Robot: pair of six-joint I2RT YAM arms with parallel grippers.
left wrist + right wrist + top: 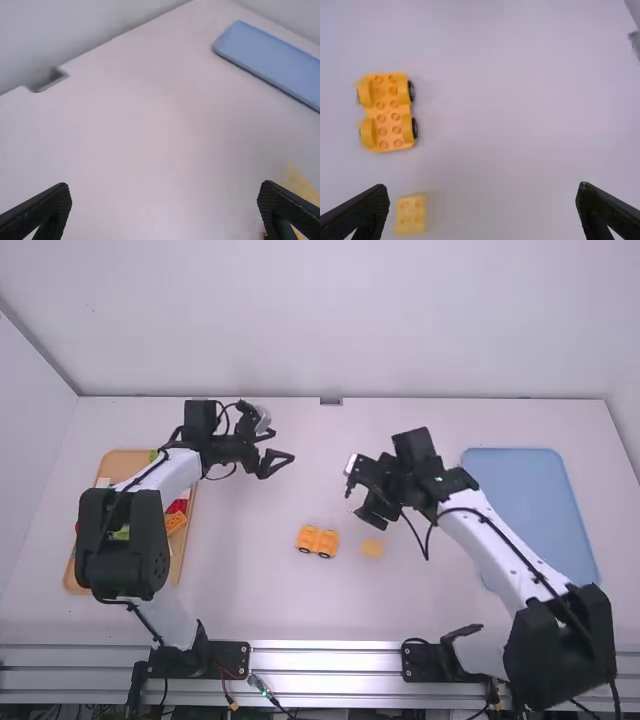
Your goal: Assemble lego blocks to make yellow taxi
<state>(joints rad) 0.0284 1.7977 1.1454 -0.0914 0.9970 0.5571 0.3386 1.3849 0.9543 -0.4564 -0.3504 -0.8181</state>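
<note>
My left gripper is open above the table, back left of the orange-yellow wheeled base; in the left wrist view the same gripper has nothing between its fingers. My right gripper hangs behind a small light-yellow block. In the right wrist view the right gripper stands wide open and holds nothing. There the wheeled base has bare studs and dark wheels, and the studded yellow block lies apart from it, near the left finger.
A wooden tray with red, green and orange blocks stands at the left, partly under the left arm. A blue tray lies at the right behind the right arm; it also shows in the left wrist view.
</note>
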